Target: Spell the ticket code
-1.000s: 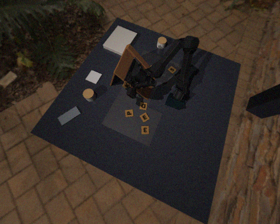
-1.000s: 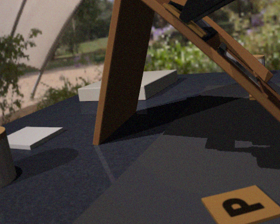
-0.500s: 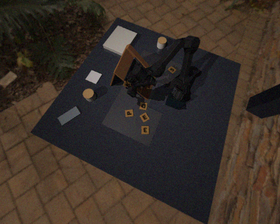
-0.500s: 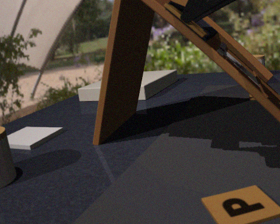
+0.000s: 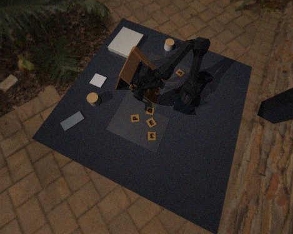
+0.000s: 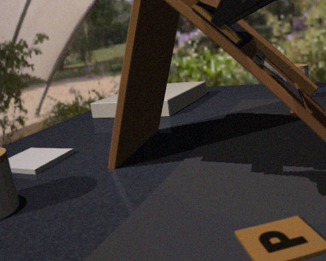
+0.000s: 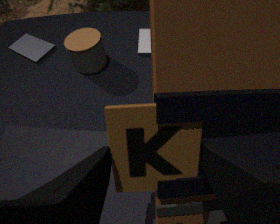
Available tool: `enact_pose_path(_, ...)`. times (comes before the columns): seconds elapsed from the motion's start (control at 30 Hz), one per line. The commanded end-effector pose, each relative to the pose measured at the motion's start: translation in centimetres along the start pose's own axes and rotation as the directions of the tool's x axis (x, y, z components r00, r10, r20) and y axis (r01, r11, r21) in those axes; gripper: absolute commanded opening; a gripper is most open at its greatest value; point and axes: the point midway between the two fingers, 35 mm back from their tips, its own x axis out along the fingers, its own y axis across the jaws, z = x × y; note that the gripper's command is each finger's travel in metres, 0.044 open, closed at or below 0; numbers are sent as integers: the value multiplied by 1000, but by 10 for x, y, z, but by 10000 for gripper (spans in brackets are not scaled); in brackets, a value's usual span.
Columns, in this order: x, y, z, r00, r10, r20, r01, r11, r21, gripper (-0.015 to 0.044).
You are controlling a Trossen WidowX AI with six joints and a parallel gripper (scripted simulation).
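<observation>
My gripper (image 5: 134,88) (image 7: 155,150) is shut on the K tile (image 6: 232,33) (image 7: 118,162), at the left end of the wooden board (image 5: 127,66) (image 6: 138,69) (image 7: 215,45). In the wrist view the K is upright; its upper right corner is behind the rail's dark upper lip (image 7: 200,107), and its left half sticks out past the board's edge. A P tile (image 5: 135,118) (image 6: 284,239), a tile like a D (image 5: 150,110), two tiles like E or M (image 5: 151,122) (image 5: 152,136) and an S-like tile (image 5: 180,72) lie flat. The ticket's print is not readable.
A capped round tub (image 5: 93,99) (image 6: 1,191) (image 7: 87,52) and a white square (image 5: 98,80) (image 6: 41,161) (image 7: 145,41) are left of the board. A grey slab (image 5: 72,120) (image 7: 32,47) lies farther left. A white box (image 5: 125,41) (image 6: 187,94) and second tub (image 5: 169,44) stand behind.
</observation>
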Motion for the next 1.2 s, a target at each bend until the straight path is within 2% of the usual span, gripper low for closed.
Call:
enact_pose_path(0.0,0,-2,1,1000,3,3,-3,1000,-2,0)
enact_pose_path(1.17,0,-18,1,1000,2,3,-2,1000,-3,0)
